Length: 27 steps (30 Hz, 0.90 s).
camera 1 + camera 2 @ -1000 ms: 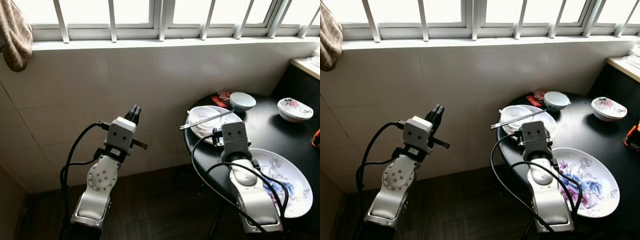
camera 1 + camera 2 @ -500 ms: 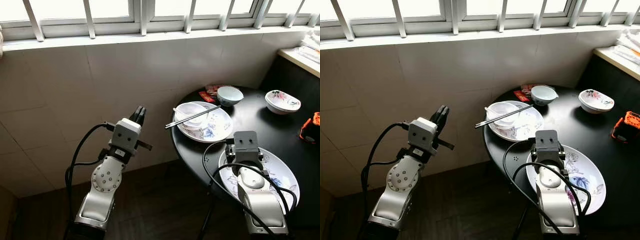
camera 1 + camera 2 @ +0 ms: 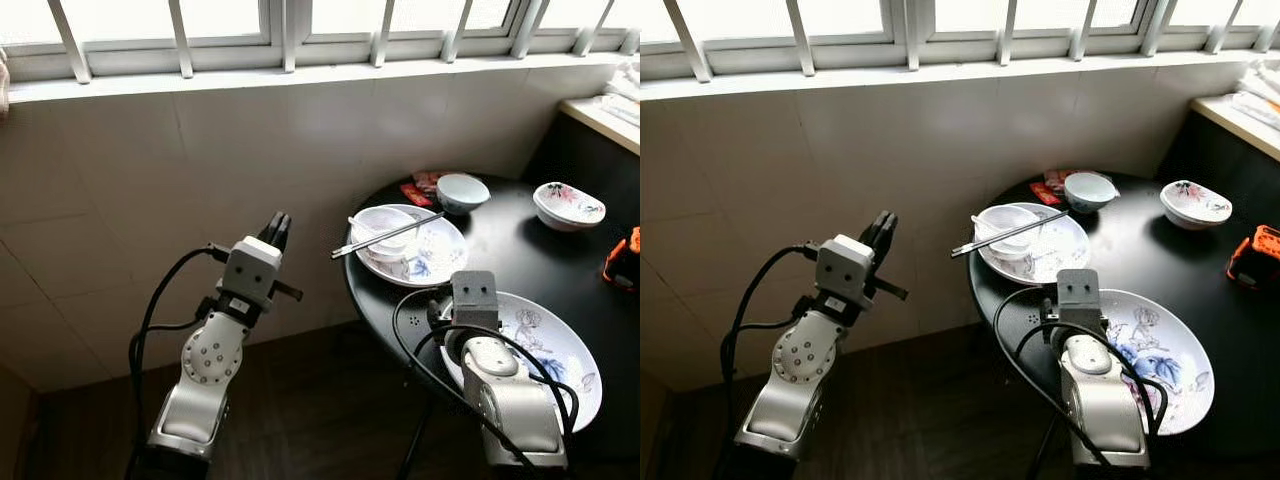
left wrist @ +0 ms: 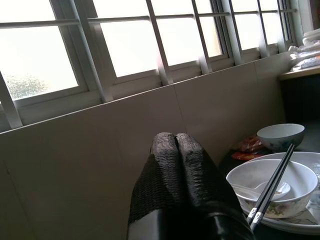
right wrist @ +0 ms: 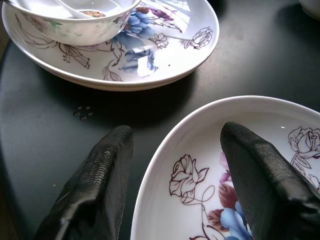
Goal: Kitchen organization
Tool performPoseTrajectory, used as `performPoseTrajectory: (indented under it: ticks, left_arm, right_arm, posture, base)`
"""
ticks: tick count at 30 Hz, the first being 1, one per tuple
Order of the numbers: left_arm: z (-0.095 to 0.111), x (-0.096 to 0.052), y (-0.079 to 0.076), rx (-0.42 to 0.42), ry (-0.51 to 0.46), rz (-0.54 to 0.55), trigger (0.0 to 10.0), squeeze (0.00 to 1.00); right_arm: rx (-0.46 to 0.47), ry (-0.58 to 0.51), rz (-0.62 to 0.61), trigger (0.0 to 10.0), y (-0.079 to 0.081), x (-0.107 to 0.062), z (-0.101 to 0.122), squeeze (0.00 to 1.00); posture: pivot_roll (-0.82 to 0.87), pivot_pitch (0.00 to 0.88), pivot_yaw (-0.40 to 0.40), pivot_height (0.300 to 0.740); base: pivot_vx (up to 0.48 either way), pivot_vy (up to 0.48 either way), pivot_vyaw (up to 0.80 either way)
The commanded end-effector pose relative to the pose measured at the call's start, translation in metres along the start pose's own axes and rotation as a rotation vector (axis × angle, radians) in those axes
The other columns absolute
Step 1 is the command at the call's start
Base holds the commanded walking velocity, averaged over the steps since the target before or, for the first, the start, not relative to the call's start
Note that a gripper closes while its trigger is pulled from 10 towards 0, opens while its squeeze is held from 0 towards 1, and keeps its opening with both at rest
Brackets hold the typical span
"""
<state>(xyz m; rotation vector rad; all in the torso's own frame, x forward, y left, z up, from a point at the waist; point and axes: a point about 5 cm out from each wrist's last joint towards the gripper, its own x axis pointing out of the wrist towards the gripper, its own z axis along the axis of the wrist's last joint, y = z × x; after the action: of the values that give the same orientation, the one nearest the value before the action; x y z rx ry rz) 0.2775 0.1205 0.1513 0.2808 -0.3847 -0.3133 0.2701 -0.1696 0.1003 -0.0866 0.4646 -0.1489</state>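
Black round surface (image 3: 520, 240) under a barred window carries a white oval platter (image 3: 560, 345) with blue-purple flowers at 5 o'clock. Right tool (image 5: 175, 185), fingers spread, straddles its rim. Left tool (image 4: 176, 175) is clenched, raised toward the wall. No readable writing.

no readable text, labels, brands or numbers anywhere. red packet (image 3: 416, 189) on table (image 3: 520, 250): print too small to read.
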Motion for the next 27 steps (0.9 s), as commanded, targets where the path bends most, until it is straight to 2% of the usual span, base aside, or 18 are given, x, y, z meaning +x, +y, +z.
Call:
performPoseTrajectory:
  ticks: [1,12,20,22,27]
  left_arm:
    - [0.001,0.0,-0.004,0.005,-0.004,-0.017,10.0,0.0]
    - [0.0,0.0,-0.004,0.008,0.001,-0.02,10.0,0.0]
    - [0.0,0.0,-0.003,-0.03,0.005,-0.009,10.0,0.0]
    - [0.0,0.001,-0.003,-0.04,0.005,-0.013,10.0,0.0]
    - [0.001,0.001,-0.005,-0.039,0.001,-0.025,10.0,0.0]
  right_arm:
    - [0.01,0.001,-0.005,10.0,-0.002,-0.001,0.003,0.0]
    - [0.012,0.018,-0.011,10.0,-0.002,-0.001,0.003,0.0]
    - [-0.028,-0.088,-0.015,10.0,0.0,-0.003,0.015,0.0]
    - [-0.065,-0.125,-0.02,10.0,0.0,-0.003,0.02,0.0]
    - [-0.055,-0.151,-0.014,10.0,0.001,-0.002,0.022,0.0]
  posture:
    - [-0.05,0.0,-0.085,0.74]
    - [-0.05,0.0,-0.085,0.74]
    - [-0.05,0.0,-0.086,0.74]
    - [-0.05,0.0,-0.086,0.74]
    - [-0.05,0.0,-0.086,0.74]
  base:
    - [0.0,0.0,0.0]
    - [0.0,0.0,0.0]
    - [0.0,0.0,0.0]
    - [0.0,0.0,0.0]
    - [0.0,0.435,0.0]
